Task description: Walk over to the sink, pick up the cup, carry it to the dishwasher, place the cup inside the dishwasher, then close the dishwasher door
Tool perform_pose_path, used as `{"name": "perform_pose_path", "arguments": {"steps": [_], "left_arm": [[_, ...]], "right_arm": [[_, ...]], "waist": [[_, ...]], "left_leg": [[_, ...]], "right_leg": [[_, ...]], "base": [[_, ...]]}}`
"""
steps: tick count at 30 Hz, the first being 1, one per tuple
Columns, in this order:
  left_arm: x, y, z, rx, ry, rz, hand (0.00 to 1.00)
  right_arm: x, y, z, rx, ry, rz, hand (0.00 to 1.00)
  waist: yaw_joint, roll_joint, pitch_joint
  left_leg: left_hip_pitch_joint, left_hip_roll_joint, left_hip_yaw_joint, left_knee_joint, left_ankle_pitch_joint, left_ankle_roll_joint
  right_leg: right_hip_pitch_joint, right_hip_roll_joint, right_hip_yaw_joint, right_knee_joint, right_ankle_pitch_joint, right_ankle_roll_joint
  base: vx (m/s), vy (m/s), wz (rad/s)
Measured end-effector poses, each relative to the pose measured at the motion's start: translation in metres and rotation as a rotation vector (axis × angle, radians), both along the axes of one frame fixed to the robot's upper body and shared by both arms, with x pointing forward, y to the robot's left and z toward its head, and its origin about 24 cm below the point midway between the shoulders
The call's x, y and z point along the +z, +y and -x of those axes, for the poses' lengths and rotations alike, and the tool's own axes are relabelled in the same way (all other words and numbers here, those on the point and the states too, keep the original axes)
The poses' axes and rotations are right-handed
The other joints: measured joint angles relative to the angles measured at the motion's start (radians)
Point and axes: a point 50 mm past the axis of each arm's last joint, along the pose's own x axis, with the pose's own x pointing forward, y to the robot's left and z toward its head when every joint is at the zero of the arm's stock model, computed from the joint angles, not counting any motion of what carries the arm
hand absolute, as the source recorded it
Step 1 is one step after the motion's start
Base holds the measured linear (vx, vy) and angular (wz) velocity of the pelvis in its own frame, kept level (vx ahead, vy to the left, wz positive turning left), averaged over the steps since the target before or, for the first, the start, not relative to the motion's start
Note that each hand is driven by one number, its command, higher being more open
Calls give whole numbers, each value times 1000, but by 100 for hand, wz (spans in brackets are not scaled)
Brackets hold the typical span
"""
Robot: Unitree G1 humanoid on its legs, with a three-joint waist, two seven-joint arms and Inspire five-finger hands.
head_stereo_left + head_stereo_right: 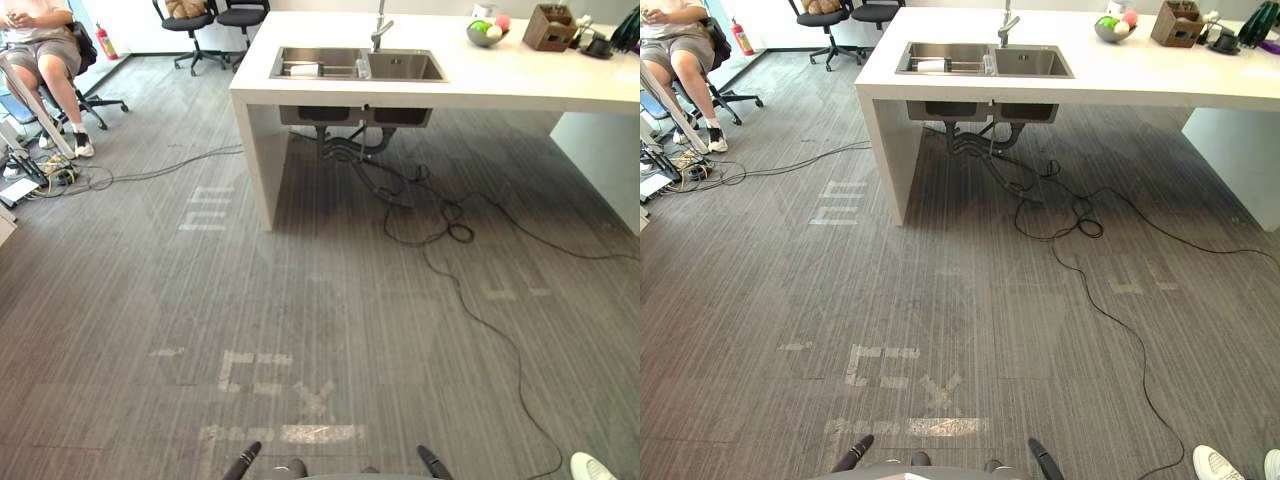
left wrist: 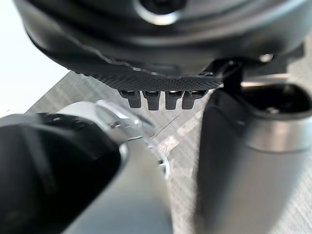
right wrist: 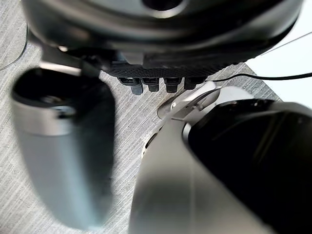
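Both hands hung above the grey carpeted floor (image 1: 330, 300). The left hand (image 2: 161, 48) had its fingers (image 2: 154, 100) in a loose, straight row and grasped nothing. The right hand (image 3: 161, 44) showed the same posture, its fingers (image 3: 154, 85) relaxed and empty (bare carpet lay beyond both sets of fingertips).

Well ahead of both hands stood a white table (image 1: 520, 75). A double steel sink (image 1: 405, 67) was set into the table's end on the left hand's side, and a tap (image 1: 379, 30) rose behind the divider. The cup (image 1: 362, 68) appeared to be the small clear vessel standing at that divider, just beside the tap's foot and far from either hand; it was too small to identify with certainty. A white item (image 1: 303, 69) lay in the basin on the left hand's side.

Farther along the table, toward the right hand's side, were a bowl (image 1: 482, 41) of fruit and a wooden box (image 1: 548, 28). Black cables (image 1: 450, 230) trailed over the floor from beneath the sink.

Far ahead on the left hand's side were a seated person (image 1: 45, 50), office chairs (image 1: 190, 20) and a red fire extinguisher (image 1: 107, 42). A white shoe (image 1: 592, 466) rested on the floor out to the right hand's side.
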Motion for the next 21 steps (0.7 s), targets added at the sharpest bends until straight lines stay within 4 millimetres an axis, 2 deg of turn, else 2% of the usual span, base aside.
{"name": "perform_pose_path", "arguments": {"steps": [1,2,4,7,9,12,14,16,21], "left_arm": [[1,-3,-14,28,-48,21,100],[2,-4,-18,28,-62,27,100],[7,-6,-46,-67,-148,27,100],[14,-11,-75,-172,-226,29,100],[22,-26,-101,-229,-314,65,100],[30,-39,-123,-278,-384,87,100],[31,-42,-128,-293,-387,80,100],[32,-41,-130,-319,-373,41,100],[30,-33,-125,-407,-328,-117,100]], "right_arm": [[1,-2,-7,20,-23,23,100],[1,-2,-11,23,-31,28,100],[5,-1,-50,90,-132,93,100],[15,1,-94,120,-267,138,100],[27,6,-132,139,-379,150,100],[41,9,-164,159,-467,149,100],[45,10,-173,172,-492,146,100],[44,11,-172,167,-490,136,100],[35,14,-156,179,-431,115,100]], "waist": [[0,1,2],[0,1,4],[0,2,22],[-1,10,38],[1,15,50],[1,15,65],[-2,18,68],[-3,18,75],[-6,19,95]], "left_leg": [[10,-6,-18,-25,13,-5],[10,-6,-21,-28,15,-6],[18,-8,-31,-51,35,-24],[16,-10,-50,-62,48,-30],[14,-11,-69,-71,59,-28],[16,-12,-74,-71,63,-25],[16,-14,-74,-71,63,-25],[16,-15,-74,-71,63,-25],[18,-16,-74,-70,63,-25]], "right_leg": [[13,0,-20,-14,1,2],[14,0,-23,-15,1,2],[17,0,-36,-17,2,3],[17,0,-54,-16,2,4],[18,0,-68,-16,2,4],[20,0,-71,-15,4,7],[20,-2,-71,-15,4,7],[20,-3,-70,-15,4,8],[21,-3,-70,-17,3,9]], "base": [[43,-7,20],[50,-16,26],[-12,-23,15],[-58,-27,21],[-73,-18,26],[-57,0,7],[0,0,0],[0,0,0],[0,0,0]]}}
